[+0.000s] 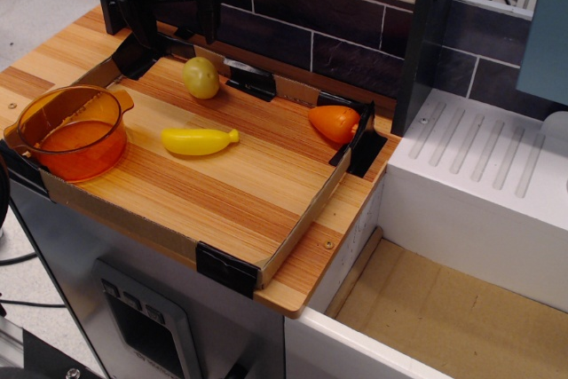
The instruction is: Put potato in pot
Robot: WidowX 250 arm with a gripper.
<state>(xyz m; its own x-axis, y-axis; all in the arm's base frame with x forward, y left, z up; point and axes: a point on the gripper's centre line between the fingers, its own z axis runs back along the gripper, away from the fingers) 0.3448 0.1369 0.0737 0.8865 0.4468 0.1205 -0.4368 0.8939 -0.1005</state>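
Note:
The potato [201, 76], small, roundish and pale yellow-green, lies at the back of the wooden tray [222, 193]. The pot [70, 131], translucent orange with small side handles, stands empty at the tray's left edge. My black gripper [175, 26] hangs open and empty above the tray's back left corner, a little up and left of the potato, with one finger [142, 22] on the left and the other toward the potato's side. It touches nothing.
An elongated bright yellow toy [201, 140] lies mid-tray. An orange pointed toy [334, 122] rests in the back right corner. A dark brick wall [319, 28] stands behind. A white sink unit [479, 201] lies to the right.

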